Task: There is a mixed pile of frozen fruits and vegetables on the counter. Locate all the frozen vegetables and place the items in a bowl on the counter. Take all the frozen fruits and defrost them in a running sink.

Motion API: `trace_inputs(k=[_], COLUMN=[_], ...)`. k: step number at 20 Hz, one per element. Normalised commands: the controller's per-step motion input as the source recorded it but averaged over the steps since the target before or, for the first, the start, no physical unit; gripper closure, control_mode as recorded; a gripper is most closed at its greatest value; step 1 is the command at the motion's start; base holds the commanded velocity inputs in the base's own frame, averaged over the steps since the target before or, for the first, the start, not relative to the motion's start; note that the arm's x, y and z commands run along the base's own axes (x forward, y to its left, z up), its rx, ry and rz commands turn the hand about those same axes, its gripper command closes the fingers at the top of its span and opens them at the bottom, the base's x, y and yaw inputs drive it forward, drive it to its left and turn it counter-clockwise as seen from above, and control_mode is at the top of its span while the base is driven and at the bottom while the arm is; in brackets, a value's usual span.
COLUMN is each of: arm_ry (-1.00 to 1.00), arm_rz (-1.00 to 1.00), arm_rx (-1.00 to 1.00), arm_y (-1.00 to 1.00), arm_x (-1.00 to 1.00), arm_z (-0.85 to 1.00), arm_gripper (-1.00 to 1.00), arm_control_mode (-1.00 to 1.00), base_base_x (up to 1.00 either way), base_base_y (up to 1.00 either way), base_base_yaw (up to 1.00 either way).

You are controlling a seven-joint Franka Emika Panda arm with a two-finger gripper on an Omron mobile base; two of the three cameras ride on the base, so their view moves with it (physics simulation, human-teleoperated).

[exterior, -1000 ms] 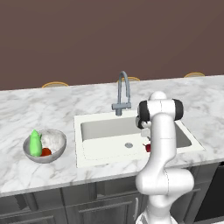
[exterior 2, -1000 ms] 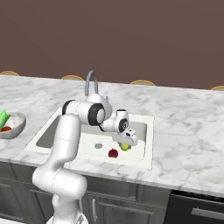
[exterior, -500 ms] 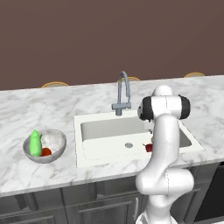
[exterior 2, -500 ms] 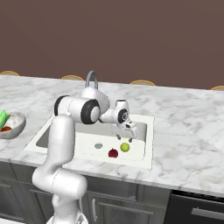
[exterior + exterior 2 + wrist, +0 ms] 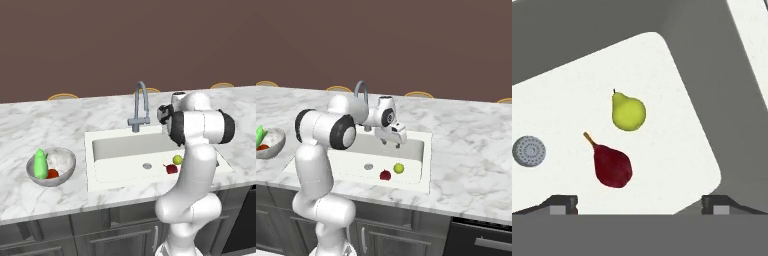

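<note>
Behind my counter at twelve o'clock stands a plain dark brown wall; rounded tan wooden chair backs peek over.

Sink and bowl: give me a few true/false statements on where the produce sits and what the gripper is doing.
1. The yellow-green fruit and the dark red fruit both lie on the floor of the sink. True.
2. The gripper is shut on the dark red fruit. False: its jaws are open and empty, above the basin.
3. The bowl holds the bright green item and the red-orange item. True.
4. The two fruits rest on the drain. False: they lie apart from it.
5. Water pours from the faucet. False: no stream is visible.
</note>
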Motion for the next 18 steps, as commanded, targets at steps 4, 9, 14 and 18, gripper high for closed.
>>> trace_inputs(k=[4,9,14,18], arm_ry=[-0.11,-0.14,-0.19,-0.27], arm_rz=[0.04,0.04,0.05,0.05], arm_rx=[0.0,0.0,0.0,0.02], arm_y=[0.39,0.33,0.33,0.26], arm_x=[-0.42,-0.58,-0.63,-0.74], arm_z=[1.0,1.0,0.96,0.82], arm_gripper=[-1.0,-1.0,-1.0,-1.0], arm_control_mode=[-1.0,-1.0,-1.0,-1.0], base_base_x=[0.0,0.0,0.0,0.0], base_base_y=[0.0,0.0,0.0,0.0], base_base_yaw=[0.0,0.0,0.0,0.0])
